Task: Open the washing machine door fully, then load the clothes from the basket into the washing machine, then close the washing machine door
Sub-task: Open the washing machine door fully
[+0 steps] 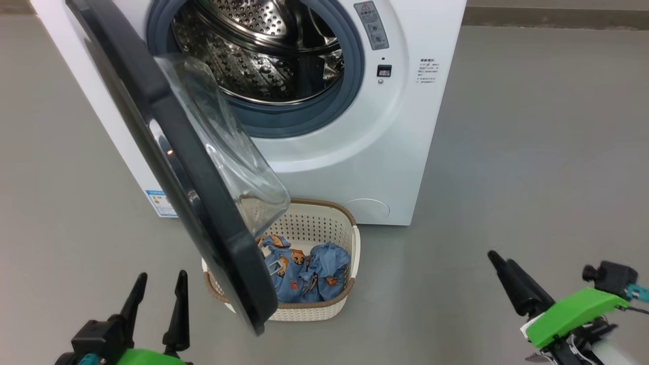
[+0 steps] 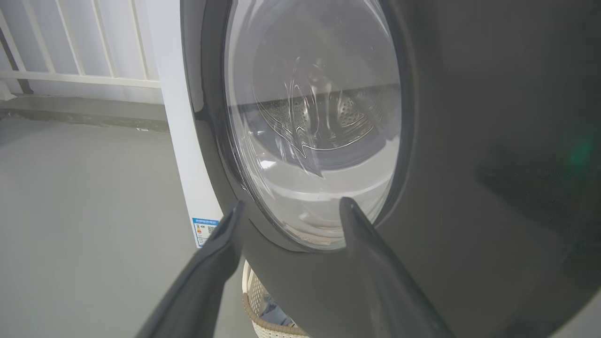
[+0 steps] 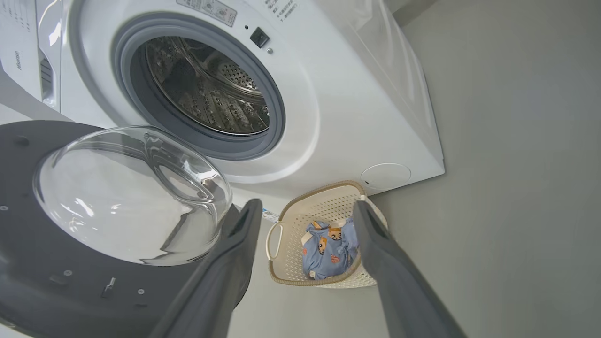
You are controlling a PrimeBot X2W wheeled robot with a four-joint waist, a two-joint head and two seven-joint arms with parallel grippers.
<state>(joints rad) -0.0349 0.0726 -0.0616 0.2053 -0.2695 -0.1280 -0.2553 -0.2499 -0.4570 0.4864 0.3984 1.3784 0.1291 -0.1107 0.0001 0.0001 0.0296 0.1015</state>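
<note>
Head view counts one big white boxy front-loading washing machine (image 1: 385,167), one large round glossy black washing machine door (image 1: 167,152), one small cream-white perforated plastic basket (image 1: 324,225) with a brown woven-look rim, and two hands with long dark fingers. The basket stands on the grey floor (image 1: 532,152) just before the machine's lower front. It holds a crumpled bundle of light blue clothes (image 1: 304,274) printed with orange and brown cartoon figures; how many garments there are cannot be told. The machine's round mouth, ringed with grey rubber, shows the perforated steel drum (image 1: 253,56) inside.

The door stands swung out on the machine's left side, nearly edge-on to the head camera, its lower edge crossing in front of the basket's left part. Its bulging clear glass bowl window (image 1: 228,147) juts from the inner face toward the machine. A small blue label sticker (image 1: 161,203) sits low on the machine's left side.

The left hand (image 1: 161,276) is spread wide and holds nothing; the left wrist view has its fingers close before the door's outer face, and whether they touch it cannot be told. The right hand (image 3: 307,205) is also spread wide and empty, well apart from the basket, which shows between its fingers in the right wrist view
</note>
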